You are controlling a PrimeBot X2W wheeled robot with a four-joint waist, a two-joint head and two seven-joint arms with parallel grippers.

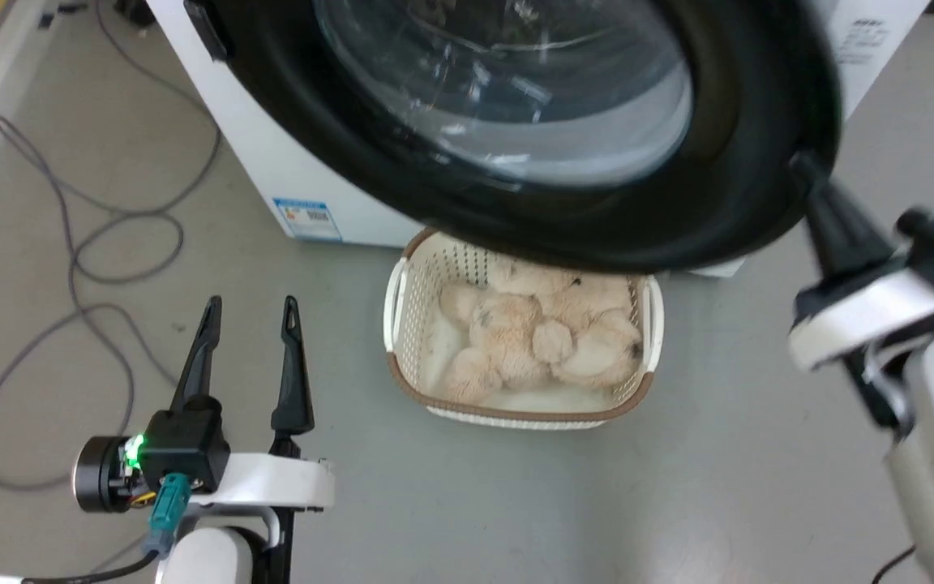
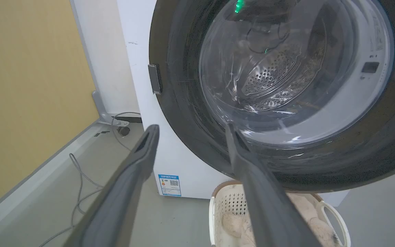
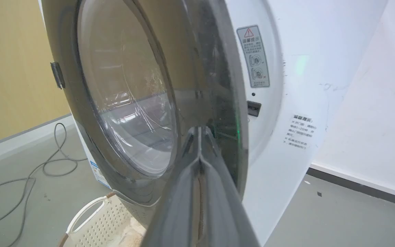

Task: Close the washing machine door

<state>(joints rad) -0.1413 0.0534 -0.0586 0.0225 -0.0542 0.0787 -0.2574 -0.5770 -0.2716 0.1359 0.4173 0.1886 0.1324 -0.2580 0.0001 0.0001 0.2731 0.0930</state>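
- Washing machine door (image 1: 739, 154): ajar, swung out from the white washing machine (image 1: 272, 162) and hanging over a cream basket (image 1: 393, 312) on the floor.
- Right wrist view: past the door (image 3: 214, 68) edge the machine front (image 3: 286, 89) is exposed, with a warning sticker (image 3: 253, 56) and a dark latch slot (image 3: 253, 108). Door not shut.
- Right gripper (image 1: 801, 166): jaws together, nothing between them. The tips are at the black ring near the door's right edge.
- In its own wrist view the right gripper (image 3: 200, 130) meets its reflection on the glossy ring, so it looks to be touching.
- Left gripper (image 1: 250, 308): jaws apart, empty, high above the floor, well apart from the door and to the left of the basket.
- Left wrist view: the left gripper (image 2: 191, 127) points at the door (image 2: 180, 103); contact there cannot be judged.
- Steel drum (image 2: 273, 73) seen through the glass, broken up by reflections.
- Head view cuts off the top of the door and machine.
- The door hides the basket's far rim and part of the plush toy (image 1: 540, 337) inside.
- Right gripper is blurred in the head view.
- Blue label (image 1: 307, 217) print is too small to read.
- Grey cable (image 1: 70, 243) loops on the floor to the left.
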